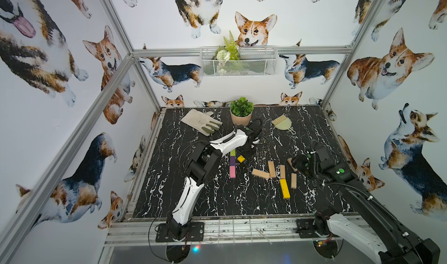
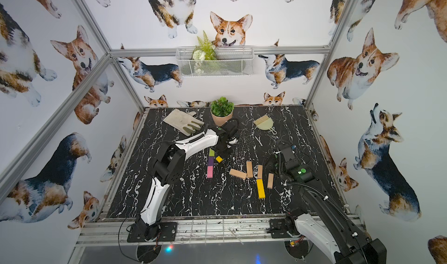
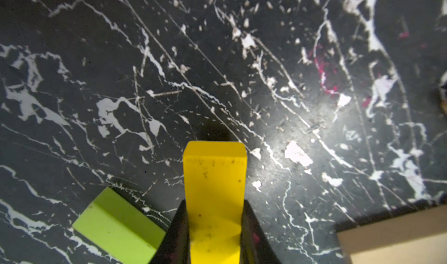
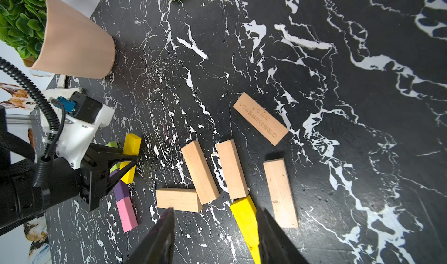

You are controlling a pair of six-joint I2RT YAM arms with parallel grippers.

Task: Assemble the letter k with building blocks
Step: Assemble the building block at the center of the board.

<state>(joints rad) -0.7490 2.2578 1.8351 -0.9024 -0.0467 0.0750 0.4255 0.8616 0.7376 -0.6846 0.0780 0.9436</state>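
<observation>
Yellow-block update: got the left fingers point(image 3: 175, 238) clamped snug on a yellow block point(image 3: 214, 178), out in front of the plant pot point(image 1: 240, 118), right beside the green block point(image 3: 116, 226) heading the purple block point(image 1: 232, 160) and pink block point(image 1: 232, 171) row. Found the right fingers point(image 4: 159, 241) half spread, gripping nothing, over the tan blocks point(image 4: 199, 172) and second yellow block point(image 4: 244, 214), front-right of that pot on the tabletop point(image 1: 193, 197). Can't read the engraved tan block point(image 4: 260, 118), just a "?".

We find green wooden bar point(image 1: 233, 152), purple bar point(image 1: 232, 160), pink bar point(image 1: 232, 172) end-to-end; yellow bar point(image 1: 241, 158) tilted alongside; tan bars point(image 1: 271, 169), second yellow bar point(image 1: 285, 188) lying apart.
</observation>
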